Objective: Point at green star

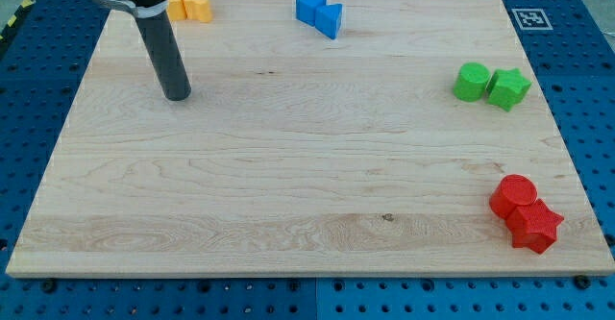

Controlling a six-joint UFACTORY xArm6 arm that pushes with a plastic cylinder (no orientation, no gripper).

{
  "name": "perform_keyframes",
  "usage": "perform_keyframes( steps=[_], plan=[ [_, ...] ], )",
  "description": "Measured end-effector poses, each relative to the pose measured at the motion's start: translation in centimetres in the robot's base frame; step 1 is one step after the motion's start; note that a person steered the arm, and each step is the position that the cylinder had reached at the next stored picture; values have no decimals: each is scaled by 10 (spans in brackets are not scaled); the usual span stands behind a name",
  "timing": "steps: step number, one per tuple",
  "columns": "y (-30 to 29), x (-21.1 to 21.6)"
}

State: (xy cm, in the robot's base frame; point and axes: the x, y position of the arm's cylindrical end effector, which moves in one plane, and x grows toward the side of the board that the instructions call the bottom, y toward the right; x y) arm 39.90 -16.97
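Planted near the view's top-left corner of the wooden tabletop [307,166]: my tip [177,97], the lower end of a straight dark rod [163,51], just below a pair of orange blocks [190,6] at the top edge. No claw fitted here, so nothing to open, close or grip with; only the rod's end for sliding and pointing.

Well apart from it, against the view's right edge and a little above mid-height: the green star [508,88], touching or all but touching a green round block [472,81] on its left. Further down the same side, near the bottom-right corner: a red round block [513,195] pressed up to a red star [534,226]. At the top, near the middle: two blue blocks [320,12], shapes hard to make out.

Judged risks on the long run across open board: coming in straight from the left and meeting the green round block first, shunting it into the star and spoiling the target's place. Equally likely trouble: halting beside the round block, leaving the pointing ambiguous between two neighbours of one colour. Overshoot a further danger, with the star sitting near the board's edge and little room behind it. Safer by this reading: an approach from below or above the star, ending just beside it, clear of the pair at the bottom right.
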Motion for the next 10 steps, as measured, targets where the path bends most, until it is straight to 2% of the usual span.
perform_keyframes(
  steps=[5, 6, 9, 10],
  plan=[
    [0, -1],
    [33, -3],
    [237, -53],
    [246, -55]
  ],
)
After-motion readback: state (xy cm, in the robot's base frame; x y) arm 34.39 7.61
